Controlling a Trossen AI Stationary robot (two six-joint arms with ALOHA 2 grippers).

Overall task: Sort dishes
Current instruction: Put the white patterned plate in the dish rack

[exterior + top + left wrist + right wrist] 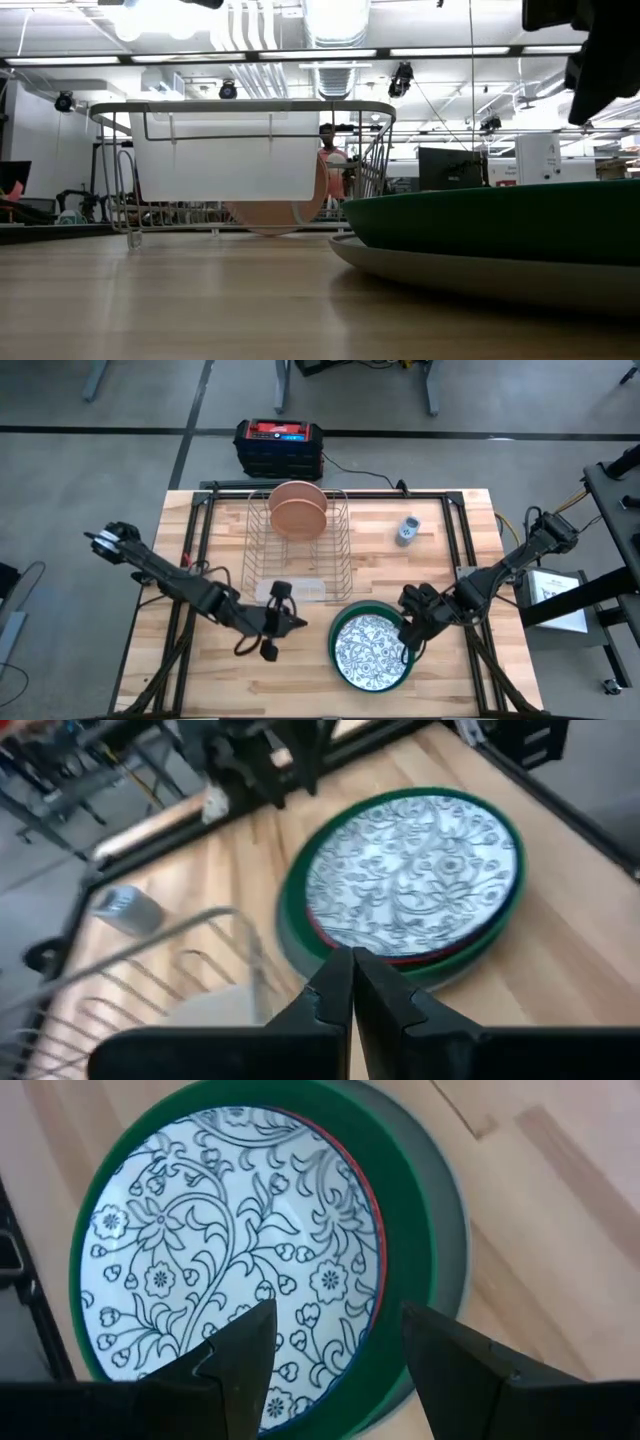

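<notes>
Pale wooden planks make up the surface [200,670], with grey floor all round it. At its left, the left gripper [283,622] is moving, raised, in front of the wire rack [262,565], jaws pressed together on nothing, pointing toward the stack of plates. Two salmon-pink plates [298,510] already stand on edge in the rack's far end. Behind the rack, off the surface, sits a black and red box [279,442]; it carries a label, but I cannot read it.

Right of centre lies the stack: the white patterned plate [200,1250] on top, a thin red plate rim [372,1210] under it, then the dark green plate [405,1230], and lowest a grey plate [458,1260]. They look like hard glazed ware, so stiff, smooth, probably slippery and liable to chip. A hold across the rim, one finger above and one below, seems the sensible grip, and the top plate's edge offers little clearance above the red one.

A small grey-blue gadget [407,531] sits beyond the stack. The right gripper [335,1355] hovers over the stack's right-hand edge with jaws apart, empty, straddling the patterned plate's rim.
</notes>
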